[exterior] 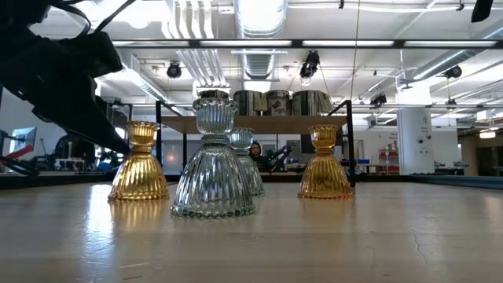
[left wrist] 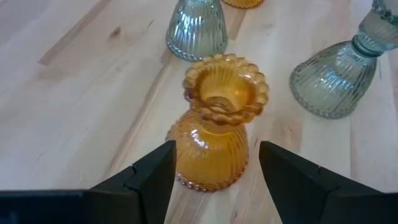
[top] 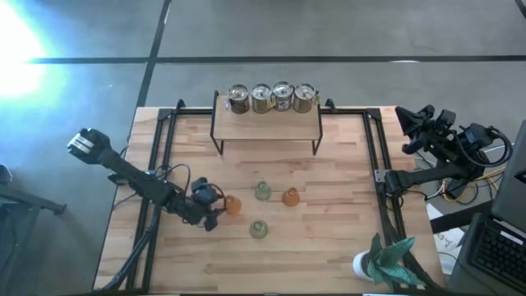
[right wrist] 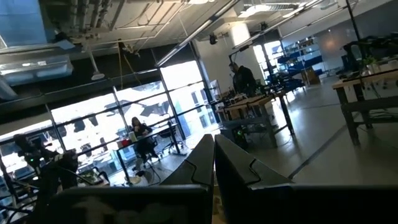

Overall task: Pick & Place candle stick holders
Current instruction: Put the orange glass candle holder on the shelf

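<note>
The left gripper (left wrist: 214,165) stands spread, its fingertips just short of an amber holder (left wrist: 214,134) upright on the table (left wrist: 74,93), not pressing it. Beyond it stand two green holders (top: 262,191) and a second amber holder (top: 290,196). Four silvery cups (top: 272,98) sit on the shelf (top: 266,123). The right gripper (top: 413,123), pressed together, waits off the table's far right corner.

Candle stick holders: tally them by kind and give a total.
Silvery mottled can-like metal cups, on the black-framed wooden shelf: 4
Amber ribbed glass holders: 2
Pale green ribbed glass holders: 2
Total: 8
</note>
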### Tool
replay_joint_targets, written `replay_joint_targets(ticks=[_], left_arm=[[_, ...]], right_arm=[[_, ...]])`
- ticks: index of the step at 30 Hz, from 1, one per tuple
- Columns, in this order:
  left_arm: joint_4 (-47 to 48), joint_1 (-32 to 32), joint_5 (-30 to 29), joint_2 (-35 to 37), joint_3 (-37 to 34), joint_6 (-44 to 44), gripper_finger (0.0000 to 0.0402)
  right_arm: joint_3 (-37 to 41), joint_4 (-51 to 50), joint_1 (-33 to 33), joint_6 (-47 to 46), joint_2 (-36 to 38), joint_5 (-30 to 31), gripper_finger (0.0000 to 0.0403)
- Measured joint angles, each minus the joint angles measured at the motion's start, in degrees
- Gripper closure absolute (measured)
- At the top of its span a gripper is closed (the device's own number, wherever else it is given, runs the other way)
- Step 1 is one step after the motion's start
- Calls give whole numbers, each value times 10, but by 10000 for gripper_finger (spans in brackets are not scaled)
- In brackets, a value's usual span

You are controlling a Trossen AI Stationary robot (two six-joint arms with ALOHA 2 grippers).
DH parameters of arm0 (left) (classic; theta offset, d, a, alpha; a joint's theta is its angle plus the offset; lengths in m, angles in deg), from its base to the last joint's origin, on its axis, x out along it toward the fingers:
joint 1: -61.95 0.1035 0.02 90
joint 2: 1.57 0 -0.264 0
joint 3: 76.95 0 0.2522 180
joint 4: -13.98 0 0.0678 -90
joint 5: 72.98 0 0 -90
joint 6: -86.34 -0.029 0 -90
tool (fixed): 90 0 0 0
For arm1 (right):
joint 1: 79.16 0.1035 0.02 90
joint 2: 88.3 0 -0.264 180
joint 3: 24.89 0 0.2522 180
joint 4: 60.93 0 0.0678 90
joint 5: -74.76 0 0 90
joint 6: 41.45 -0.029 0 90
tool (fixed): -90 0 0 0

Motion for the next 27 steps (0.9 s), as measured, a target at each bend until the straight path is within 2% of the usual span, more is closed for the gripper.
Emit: replay_joint_targets(ticks=[7, 11, 21, 27], left_arm=[[-36, 8, 0, -9, 0, -47, 168], [-60, 20, 0, -43, -1, -57, 168], [-194, 43, -2, -130, 1, -79, 169], [-206, 47, -11, -157, 14, -87, 198]], right_arm=[[-9, -2, 0, 5, 0, 14, 394], [-23, -2, 0, 16, 0, 14, 394], [-39, -3, 0, 31, 0, 14, 394], [-39, -3, 0, 31, 0, 25, 394]])
